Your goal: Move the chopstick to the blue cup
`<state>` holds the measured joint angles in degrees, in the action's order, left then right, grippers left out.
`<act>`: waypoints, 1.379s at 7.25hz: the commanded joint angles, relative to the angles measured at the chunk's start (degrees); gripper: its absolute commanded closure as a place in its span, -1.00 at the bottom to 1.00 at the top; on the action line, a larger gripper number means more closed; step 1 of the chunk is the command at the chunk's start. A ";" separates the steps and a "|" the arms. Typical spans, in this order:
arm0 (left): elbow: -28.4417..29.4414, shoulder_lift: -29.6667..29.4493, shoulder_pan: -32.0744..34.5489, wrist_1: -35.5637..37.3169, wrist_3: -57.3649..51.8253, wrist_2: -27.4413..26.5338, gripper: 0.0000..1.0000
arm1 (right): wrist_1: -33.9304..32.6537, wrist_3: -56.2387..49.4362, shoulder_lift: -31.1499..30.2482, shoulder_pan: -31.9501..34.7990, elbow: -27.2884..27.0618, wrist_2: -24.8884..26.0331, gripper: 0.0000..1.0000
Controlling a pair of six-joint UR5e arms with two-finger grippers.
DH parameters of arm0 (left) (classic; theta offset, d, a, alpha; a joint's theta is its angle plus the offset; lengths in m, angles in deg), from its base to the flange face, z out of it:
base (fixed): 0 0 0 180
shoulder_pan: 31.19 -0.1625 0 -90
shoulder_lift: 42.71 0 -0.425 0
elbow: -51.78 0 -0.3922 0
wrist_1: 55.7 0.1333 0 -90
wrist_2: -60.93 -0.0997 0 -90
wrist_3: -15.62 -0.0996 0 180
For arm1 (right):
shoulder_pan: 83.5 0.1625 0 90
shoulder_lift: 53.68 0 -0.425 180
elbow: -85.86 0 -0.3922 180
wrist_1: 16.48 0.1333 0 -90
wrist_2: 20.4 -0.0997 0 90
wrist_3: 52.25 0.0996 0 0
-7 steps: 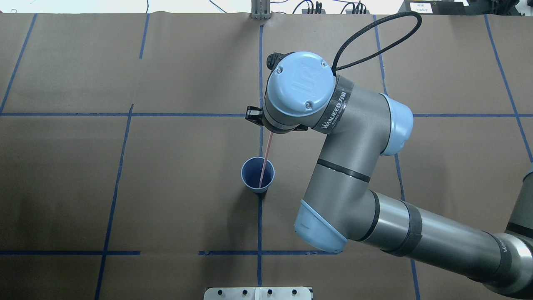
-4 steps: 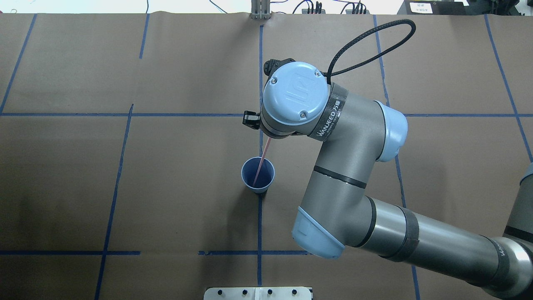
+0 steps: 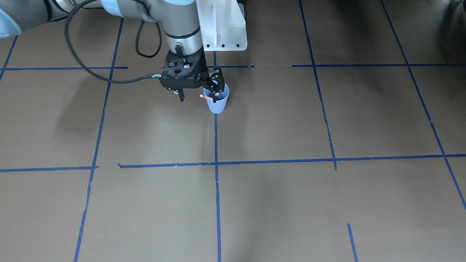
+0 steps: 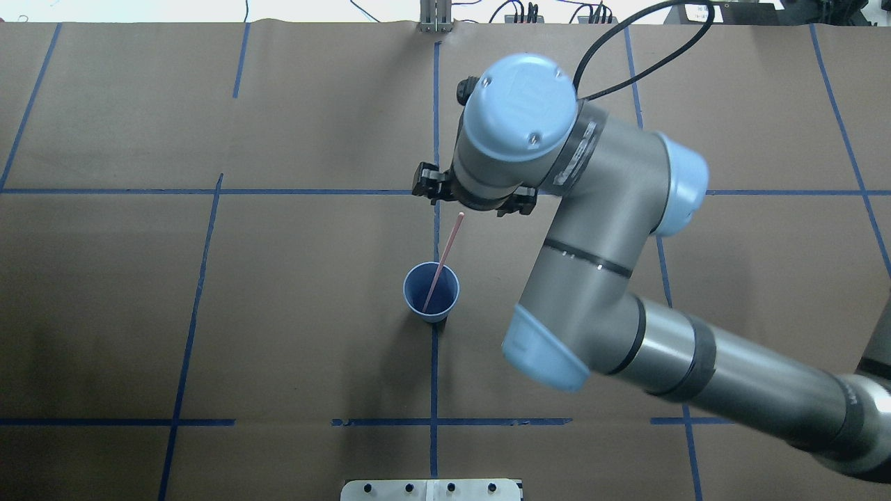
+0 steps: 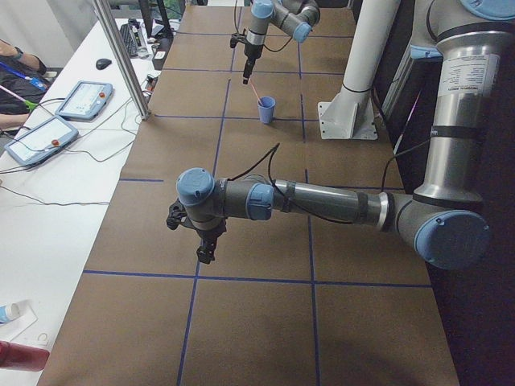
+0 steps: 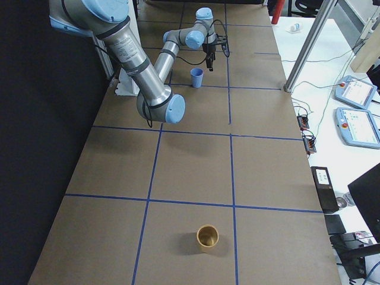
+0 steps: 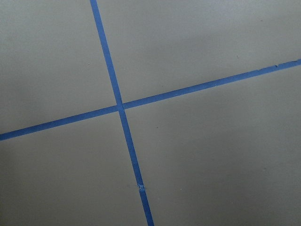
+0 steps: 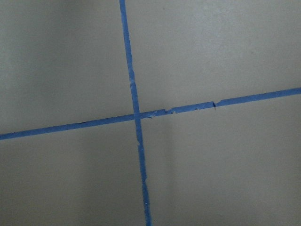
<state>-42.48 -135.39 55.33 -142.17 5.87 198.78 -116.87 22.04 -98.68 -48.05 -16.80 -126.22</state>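
Note:
The light-blue cup (image 4: pixel 447 293) stands upright on the brown table, and also shows in the front view (image 3: pixel 217 104). One pale pink chopstick (image 4: pixel 446 252) leans in it, lower end inside, upper end free and tilted away from the robot. Its tip shows in the front view (image 3: pixel 204 96). My right gripper (image 3: pixel 198 94) hangs open just above the cup, a finger on either side of the stick's top and touching nothing. In the overhead view the right gripper (image 4: pixel 473 202) is mostly hidden under the wrist. My left gripper (image 5: pixel 205 245) hovers over bare table far from the cup; I cannot tell its state.
A gold cup (image 6: pixel 208 237) stands alone towards the robot's right end of the table. The white arm base plate (image 3: pixel 222 32) sits behind the blue cup. Blue tape lines cross the brown paper. Both wrist views show only tape crosses.
The right gripper has let go of the chopstick. The stick now leans free in the cup, its lower end shifted left.

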 commanded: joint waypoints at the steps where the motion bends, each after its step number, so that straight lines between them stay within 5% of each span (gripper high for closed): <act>1: -0.23 0.04 -0.04 -0.01 -0.44 -0.29 -1.00 | -7.59 -14.69 -1.22 8.80 0.00 -9.19 -0.99; 4: 0.64 0.74 -0.04 0.16 -0.27 -0.82 -1.00 | -7.80 -41.66 -12.35 24.00 0.00 -20.10 -0.99; 10: 2.06 3.03 -0.04 0.25 -0.09 -1.61 -1.00 | -3.00 -83.57 -41.34 47.39 -0.18 -26.36 -0.99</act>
<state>-40.45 -132.73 55.29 -141.93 5.74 197.19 -122.39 -55.75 -133.20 -5.67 -17.02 -152.32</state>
